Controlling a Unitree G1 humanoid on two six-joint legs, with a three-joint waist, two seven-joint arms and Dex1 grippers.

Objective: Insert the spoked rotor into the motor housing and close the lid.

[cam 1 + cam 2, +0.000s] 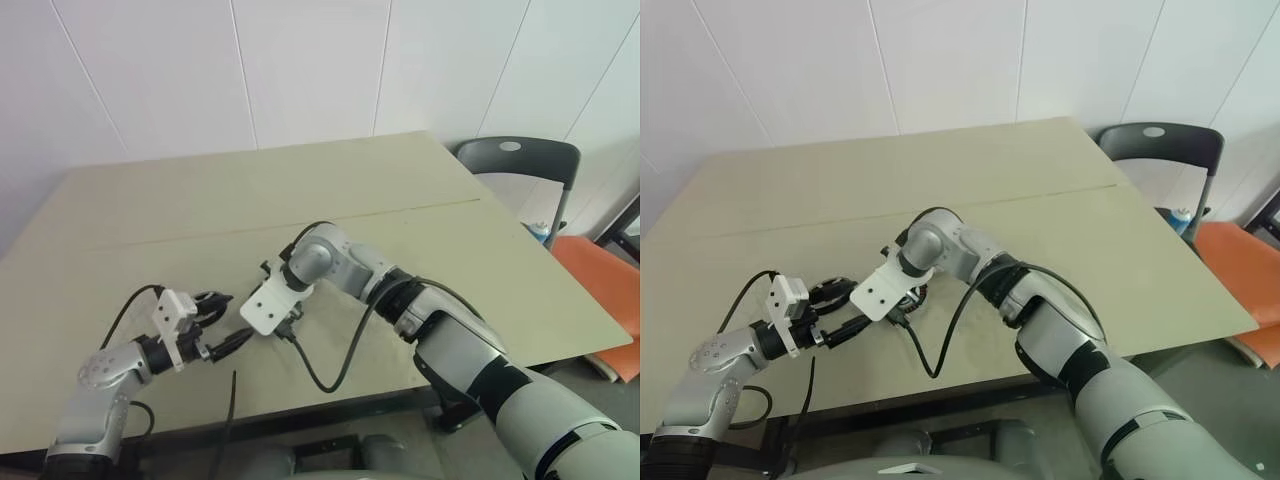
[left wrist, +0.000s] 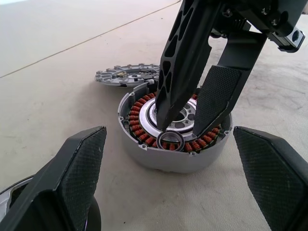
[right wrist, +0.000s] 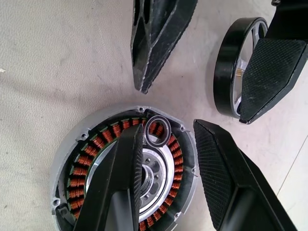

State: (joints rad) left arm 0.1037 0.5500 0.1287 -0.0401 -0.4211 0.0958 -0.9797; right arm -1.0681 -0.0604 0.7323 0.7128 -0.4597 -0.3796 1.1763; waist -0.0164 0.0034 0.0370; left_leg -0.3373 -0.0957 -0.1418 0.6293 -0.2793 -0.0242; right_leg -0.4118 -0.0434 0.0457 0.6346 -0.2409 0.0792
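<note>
The motor housing (image 2: 144,156), a grey-walled disc with copper-red windings, lies on the table near its front edge. On the windings rests a small loose metal ring (image 2: 172,140). My right gripper (image 3: 167,126) points down over the housing, open, with that ring between its fingertips and not clamped. The lid (image 2: 120,75), grey with a notched edge, lies flat just behind the housing. The spoked rotor (image 3: 226,67) is tilted up on edge beside the housing. My left gripper (image 1: 228,322) hovers wide open with the rotor on one of its fingers (image 3: 274,67), which covers part of the black rim.
The beige table (image 1: 300,190) stretches away bare behind the parts. A black cable (image 1: 320,375) loops from my right arm over the table's front edge. A dark chair (image 1: 520,165) and an orange object (image 1: 600,270) stand off the table's right side.
</note>
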